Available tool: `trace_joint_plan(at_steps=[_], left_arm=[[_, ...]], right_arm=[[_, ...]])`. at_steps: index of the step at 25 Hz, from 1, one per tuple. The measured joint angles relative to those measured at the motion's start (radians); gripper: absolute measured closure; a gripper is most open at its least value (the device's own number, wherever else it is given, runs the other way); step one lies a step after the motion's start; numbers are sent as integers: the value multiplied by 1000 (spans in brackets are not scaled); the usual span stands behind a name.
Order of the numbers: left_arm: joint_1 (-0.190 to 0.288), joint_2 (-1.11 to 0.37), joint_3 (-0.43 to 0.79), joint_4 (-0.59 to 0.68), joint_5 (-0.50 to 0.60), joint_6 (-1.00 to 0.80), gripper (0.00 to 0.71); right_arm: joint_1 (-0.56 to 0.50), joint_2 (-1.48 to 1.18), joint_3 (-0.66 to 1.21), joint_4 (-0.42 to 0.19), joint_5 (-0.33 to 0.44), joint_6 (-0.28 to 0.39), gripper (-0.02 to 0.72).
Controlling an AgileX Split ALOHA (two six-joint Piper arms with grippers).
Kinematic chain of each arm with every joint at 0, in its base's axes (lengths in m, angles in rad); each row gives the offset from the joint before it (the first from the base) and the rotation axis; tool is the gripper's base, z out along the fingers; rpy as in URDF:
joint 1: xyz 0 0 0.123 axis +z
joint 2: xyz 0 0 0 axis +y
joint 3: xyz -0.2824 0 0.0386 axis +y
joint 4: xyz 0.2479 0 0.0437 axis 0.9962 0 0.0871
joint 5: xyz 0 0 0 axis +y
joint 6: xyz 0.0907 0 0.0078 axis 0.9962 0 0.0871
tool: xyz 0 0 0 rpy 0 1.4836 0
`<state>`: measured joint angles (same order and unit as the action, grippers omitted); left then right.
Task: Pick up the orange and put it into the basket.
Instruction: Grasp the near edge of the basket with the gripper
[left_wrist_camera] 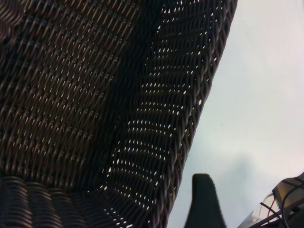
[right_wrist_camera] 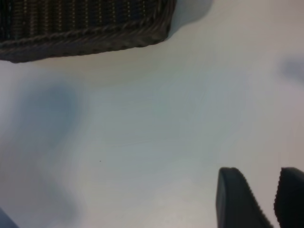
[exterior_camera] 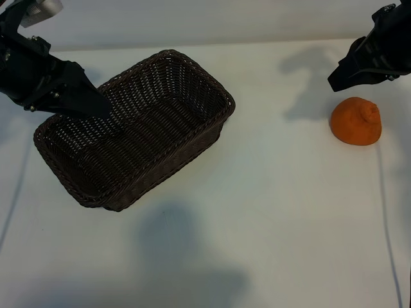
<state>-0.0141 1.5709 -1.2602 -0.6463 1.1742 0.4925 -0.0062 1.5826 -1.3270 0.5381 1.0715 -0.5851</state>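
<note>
Wicker basket (exterior_camera: pixel 160 138) under wide L hand (exterior_camera: pixel 103 109); R hand (right_wrist_camera: pixel 259 199) narrow, empty, near orange (exterior_camera: pixel 355 122).

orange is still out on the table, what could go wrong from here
1. The orange is round and sits loose on the table; a right claw landing off centre might nudge it into rolling.
2. The left claw hangs over the basket, so it may crowd the drop.
3. The right wrist view does not show the orange, so lining up could be harder.

Two black arms (exterior_camera: pixel 45 80), tapered black hands (exterior_camera: pixel 350 70)
</note>
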Motion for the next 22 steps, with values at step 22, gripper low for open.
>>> trace_joint_plan(at_steps=[22], left_arm=[[0,0,0,0,0,3,183]], right_arm=[[0,0,0,23,9,0,460]])
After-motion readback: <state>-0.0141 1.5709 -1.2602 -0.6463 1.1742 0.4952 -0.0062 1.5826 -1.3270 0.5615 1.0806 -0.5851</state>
